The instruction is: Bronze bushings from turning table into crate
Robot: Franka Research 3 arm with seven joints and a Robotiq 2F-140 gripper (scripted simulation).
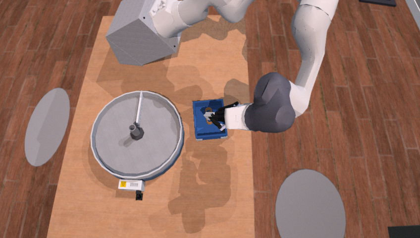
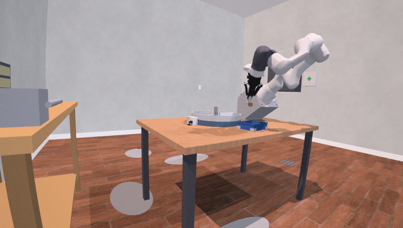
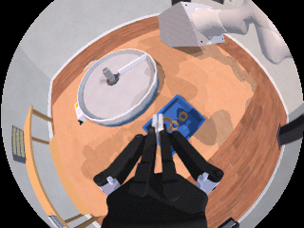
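Observation:
My gripper (image 1: 208,115) (image 2: 250,100) (image 3: 158,120) is shut on a bronze bushing (image 2: 250,104) (image 3: 170,121), gripped at its wall. It hangs well above the blue crate (image 1: 194,125) (image 2: 242,126) (image 3: 192,107). Bronze bushings also show inside the crate, one (image 3: 187,116) clear in the wrist view and another (image 3: 175,125) partly covered; the fingers hide part of the crate. The turning table (image 1: 153,153) (image 2: 217,123) (image 3: 125,102) stands left of the crate in the top view. I see no bushing on it, steel or bronze.
A grey post (image 1: 132,129) (image 2: 215,110) (image 3: 108,74) stands at the turning table's middle, with a light divider bar (image 1: 139,107) (image 3: 133,64) reaching to the raised rim. A white box (image 1: 131,184) sits at its outer side. The grey robot base (image 1: 138,38) (image 3: 178,28) stands at one table end.

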